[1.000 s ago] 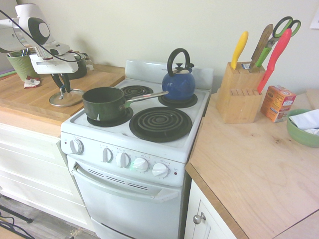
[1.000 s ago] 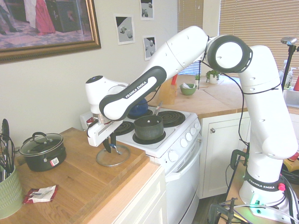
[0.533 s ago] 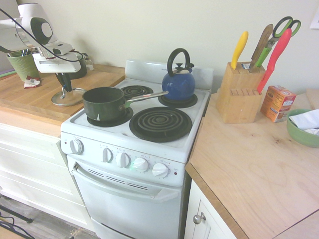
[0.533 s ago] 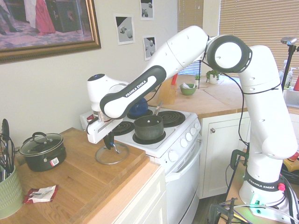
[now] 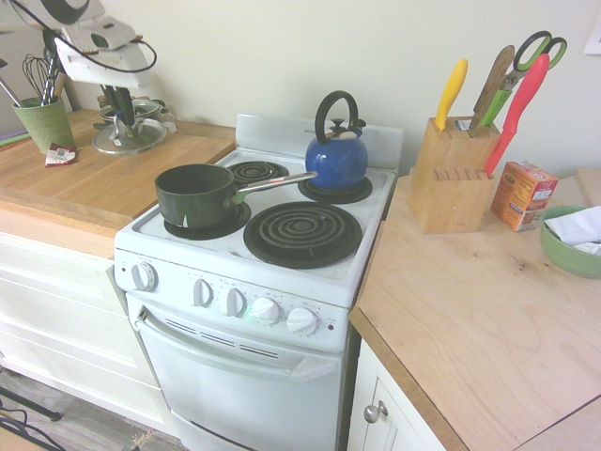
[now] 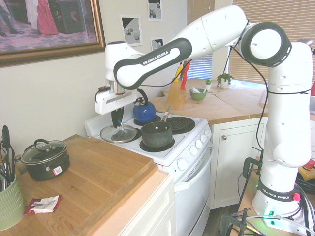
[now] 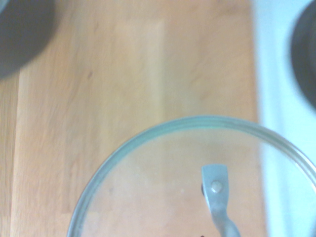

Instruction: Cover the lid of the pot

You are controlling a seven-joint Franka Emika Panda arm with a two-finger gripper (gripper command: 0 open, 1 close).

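Note:
The clear glass lid (image 6: 118, 133) with its metal rim hangs in the air above the wooden counter, left of the stove. My gripper (image 6: 118, 123) is shut on the lid's small loop handle (image 7: 218, 202). In the first exterior view the lid (image 5: 129, 135) hangs at the upper left under the gripper (image 5: 120, 111). The dark green pot (image 5: 196, 194) with a long silver handle stands uncovered on the stove's front left burner; in the second exterior view the pot (image 6: 157, 134) is just right of the lifted lid. The wrist view shows the lid (image 7: 163, 168) over wood.
A blue kettle (image 5: 336, 155) stands on the back right burner. A small dark two-handled pot (image 6: 45, 158) with its own lid sits on the wooden counter (image 6: 93, 182). A green utensil cup (image 5: 45, 122) and a knife block (image 5: 453, 169) flank the stove.
The gripper closed on the lid's handle and lifted the lid off the wooden counter, carrying it up and toward the stove.

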